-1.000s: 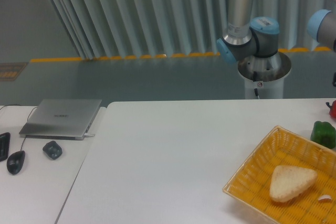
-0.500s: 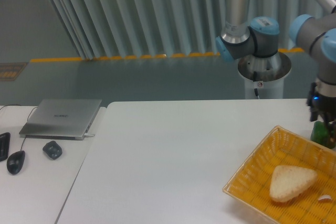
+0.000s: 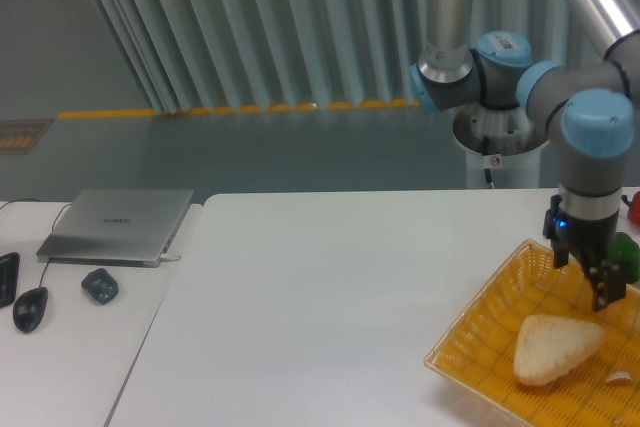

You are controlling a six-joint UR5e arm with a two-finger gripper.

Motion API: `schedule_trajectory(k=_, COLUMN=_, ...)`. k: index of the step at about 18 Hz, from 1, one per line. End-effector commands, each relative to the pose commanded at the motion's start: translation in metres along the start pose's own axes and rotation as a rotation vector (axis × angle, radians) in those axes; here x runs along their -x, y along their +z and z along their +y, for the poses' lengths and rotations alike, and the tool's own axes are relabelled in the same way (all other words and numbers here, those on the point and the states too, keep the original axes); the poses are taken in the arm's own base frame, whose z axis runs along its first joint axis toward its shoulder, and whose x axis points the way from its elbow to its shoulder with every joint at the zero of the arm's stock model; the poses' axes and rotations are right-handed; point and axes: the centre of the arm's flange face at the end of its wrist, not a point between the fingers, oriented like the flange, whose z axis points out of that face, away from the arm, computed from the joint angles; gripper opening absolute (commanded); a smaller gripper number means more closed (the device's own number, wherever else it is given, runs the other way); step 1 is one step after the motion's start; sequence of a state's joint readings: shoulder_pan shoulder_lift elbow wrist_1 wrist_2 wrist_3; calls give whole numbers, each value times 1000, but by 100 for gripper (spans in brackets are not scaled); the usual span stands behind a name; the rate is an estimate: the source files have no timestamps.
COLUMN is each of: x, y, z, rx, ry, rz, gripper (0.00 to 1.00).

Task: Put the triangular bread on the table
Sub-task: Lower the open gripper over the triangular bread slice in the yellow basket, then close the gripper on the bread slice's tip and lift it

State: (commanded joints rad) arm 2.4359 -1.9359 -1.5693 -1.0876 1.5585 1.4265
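Pale vertical slats run across the far wall above a grey floor marked by a yellow line, and the arm's round base stands just beyond the far edge of the counter (image 3: 330,287), a broad, smooth white top that fills most of the near scene. At the right, a yellow woven basket (image 3: 478,332) sits on the counter, running out of view at the near and right edges. The triangular bread (image 3: 552,347) lies flat inside it, pale beige with rounded corners, one corner pointing right. Just right of it, on the basket floor, is a small white crumb-like bit (image 3: 621,379).

The arm reaches down from the upper right, and its end effector (image 3: 598,287) hangs over the far part of the basket, just above and slightly right of the bread, not touching it. It has hold of nothing; how far its dark fingers stand apart cannot be told from this angle. A green object (image 3: 630,251) shows just behind it on the right, partly hidden, with a speck of red beyond.

To the left, a narrower white desk (image 3: 70,347) adjoins the counter. It carries a closed silver laptop (image 3: 118,224), a dark mouse (image 3: 30,308) and a small dark rounded item (image 3: 100,285) beside it.
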Motion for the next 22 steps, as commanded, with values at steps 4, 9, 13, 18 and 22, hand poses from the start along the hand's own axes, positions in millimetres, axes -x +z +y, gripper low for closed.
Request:
schedule_trajectory(k=4, x=0, y=11, z=4, rx=48, ry=52, rz=13, gripper=100)
schedule_trajectory(k=9, x=-1, y=27, z=9, rx=105, ry=91, rz=34, gripper=100)
schedule_trajectory(k=13, x=1, y=36, z=4, rx=108, ry=95, rz=30, gripper=100)
schedule_trajectory(k=18, x=4, y=45, z=3, rx=112, ry=94, rz=31, gripper=100)
schedule_trajectory(k=22, x=6, y=46, z=1, rx=109, ry=96, rz=14, gripper=97)
